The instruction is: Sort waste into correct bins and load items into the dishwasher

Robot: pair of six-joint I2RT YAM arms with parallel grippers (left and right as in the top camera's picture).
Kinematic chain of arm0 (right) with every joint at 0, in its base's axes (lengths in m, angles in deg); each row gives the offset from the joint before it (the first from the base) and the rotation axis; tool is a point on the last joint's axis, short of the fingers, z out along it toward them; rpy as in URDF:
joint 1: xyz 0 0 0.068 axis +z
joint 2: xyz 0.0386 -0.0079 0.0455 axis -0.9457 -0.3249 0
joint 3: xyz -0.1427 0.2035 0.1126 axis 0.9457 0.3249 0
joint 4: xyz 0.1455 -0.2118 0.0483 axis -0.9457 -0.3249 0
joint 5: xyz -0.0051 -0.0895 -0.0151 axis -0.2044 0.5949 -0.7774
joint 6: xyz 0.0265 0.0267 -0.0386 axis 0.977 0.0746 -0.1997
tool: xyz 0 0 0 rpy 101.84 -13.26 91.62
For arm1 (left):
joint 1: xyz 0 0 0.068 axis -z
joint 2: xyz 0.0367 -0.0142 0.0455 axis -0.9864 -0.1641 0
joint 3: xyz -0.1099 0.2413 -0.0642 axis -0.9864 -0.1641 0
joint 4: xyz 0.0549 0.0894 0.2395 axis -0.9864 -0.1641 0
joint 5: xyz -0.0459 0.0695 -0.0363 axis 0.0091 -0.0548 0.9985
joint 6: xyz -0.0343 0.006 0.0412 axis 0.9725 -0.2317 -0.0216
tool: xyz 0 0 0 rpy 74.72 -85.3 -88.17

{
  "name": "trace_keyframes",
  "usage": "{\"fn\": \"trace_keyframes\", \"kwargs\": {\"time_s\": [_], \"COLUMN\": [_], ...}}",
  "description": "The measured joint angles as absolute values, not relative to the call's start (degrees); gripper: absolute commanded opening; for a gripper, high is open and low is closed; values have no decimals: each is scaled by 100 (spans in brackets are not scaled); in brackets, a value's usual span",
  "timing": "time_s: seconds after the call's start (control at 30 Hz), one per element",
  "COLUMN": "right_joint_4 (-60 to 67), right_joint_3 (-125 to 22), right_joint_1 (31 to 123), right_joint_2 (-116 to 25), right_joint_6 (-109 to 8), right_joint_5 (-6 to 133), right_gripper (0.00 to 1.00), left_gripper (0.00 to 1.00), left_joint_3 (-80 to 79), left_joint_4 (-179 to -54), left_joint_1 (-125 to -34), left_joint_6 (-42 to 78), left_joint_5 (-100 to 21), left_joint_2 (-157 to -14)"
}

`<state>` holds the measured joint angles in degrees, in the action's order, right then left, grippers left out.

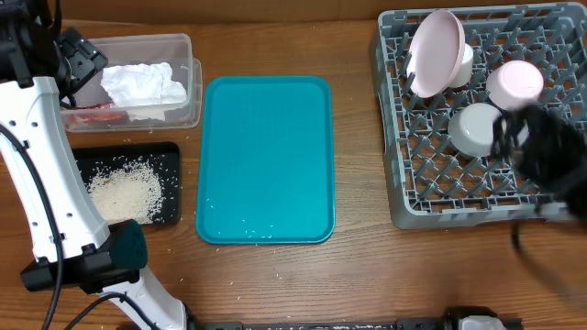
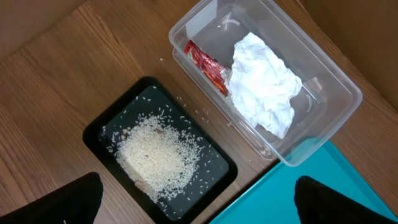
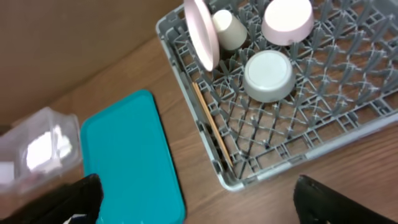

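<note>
At ten o'clock, napkin [image 1: 142,84] and packet [image 2: 205,65] fill the clear tub [image 1: 147,38]; dishes [image 1: 477,128] fill the rack [image 1: 431,197] at two. Left tool [image 2: 199,205] and right tool [image 3: 199,202] gape empty; stray grains [image 1: 246,229] on the teal tray [image 1: 266,156] lie nearer the left.

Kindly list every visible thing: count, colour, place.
tub: one, clear, far left
napkin: one, white, in tub
packet: one, red, in tub
black tray: one, black, beside tub
rice: heap, whitish, black tray
teal tray: one, teal, centre
rack: one, grey, right
plate: one, pinkish, upright in rack
cup: one, white, in rack
bowls: two, pinkish and grey, in rack
stick: one, wooden, in rack
left gripper: open, black, over bins
right gripper: open, black, near rack
</note>
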<state>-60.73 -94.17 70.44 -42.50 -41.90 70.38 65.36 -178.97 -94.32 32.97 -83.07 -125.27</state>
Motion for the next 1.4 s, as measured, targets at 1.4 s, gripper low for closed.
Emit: {"fn": "trace_keyframes", "kwargs": {"time_s": [1.4], "right_joint_4": [-4748], "right_joint_3": [-6204], "right_joint_1": [7044], "right_joint_2": [-690], "right_joint_6": [-5265], "right_joint_5": [6693], "right_gripper": [100], "left_gripper": [100], "left_joint_3": [6536], "left_joint_4": [-17895], "left_joint_1": [-9432], "left_joint_6": [3294], "left_joint_5": [-8307], "left_joint_2": [-12538]}}
